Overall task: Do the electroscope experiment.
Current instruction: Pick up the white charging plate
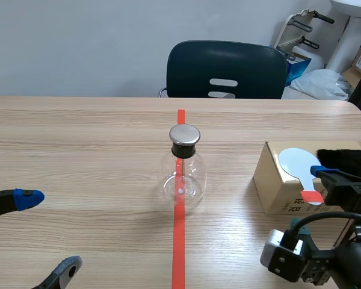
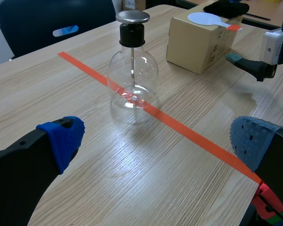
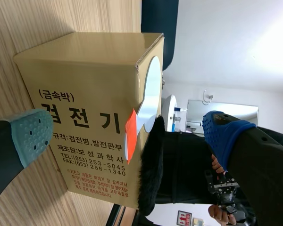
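The electroscope [image 1: 184,165], a clear glass flask with a flat metal cap, stands on the red tape line mid-table; it appears too in the left wrist view [image 2: 132,70]. To its right sits a cardboard box [image 1: 277,183] [image 3: 85,117]. On the box lie a white round paddle [image 1: 296,164] [image 3: 150,94] with an orange-red handle and a black fur piece [image 1: 344,158] [image 3: 151,165]. My right gripper [image 1: 307,197] [image 3: 127,135] is open at the box's near end, with the paddle handle ahead between its fingers. My left gripper [image 1: 47,233] [image 2: 158,141] is open, low at the near left, holding nothing.
A dark chair [image 1: 225,69] stands behind the table's far edge. The red tape line [image 1: 179,235] runs from the flask toward me. In the left wrist view the box [image 2: 198,40] and the right arm's teal fingertip [image 2: 233,58] lie beyond the flask.
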You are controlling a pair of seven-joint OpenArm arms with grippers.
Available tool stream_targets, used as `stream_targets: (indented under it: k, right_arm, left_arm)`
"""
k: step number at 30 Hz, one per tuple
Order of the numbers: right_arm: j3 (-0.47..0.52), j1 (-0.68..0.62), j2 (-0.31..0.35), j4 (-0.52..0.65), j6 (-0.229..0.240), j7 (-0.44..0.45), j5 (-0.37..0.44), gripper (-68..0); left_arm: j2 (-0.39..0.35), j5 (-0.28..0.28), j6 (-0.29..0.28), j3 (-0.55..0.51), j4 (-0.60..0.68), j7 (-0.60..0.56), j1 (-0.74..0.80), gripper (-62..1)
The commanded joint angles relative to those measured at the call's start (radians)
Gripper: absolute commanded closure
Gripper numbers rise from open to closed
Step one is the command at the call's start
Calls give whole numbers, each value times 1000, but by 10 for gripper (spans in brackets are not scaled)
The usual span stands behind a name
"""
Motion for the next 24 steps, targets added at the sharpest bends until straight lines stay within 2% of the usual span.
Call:
stream_targets:
  k: [1, 7, 15, 24]
  right_arm:
    - [14, 6, 14, 21, -13, -3, -1, -679]
    - [14, 6, 14, 21, -13, -7, -1, -670]
    - [34, 6, 13, 21, -13, -10, 0, -382]
    - [34, 21, 13, 21, -13, -10, 7, -173]
  left_arm:
    - [5, -13, -2, -5, 9, -18, -3, -623]
    - [5, -13, -2, -5, 9, -18, -3, -623]
    - [5, -13, -2, -5, 9, -18, -3, -623]
    - [5, -13, -2, -5, 9, -18, -3, -623]
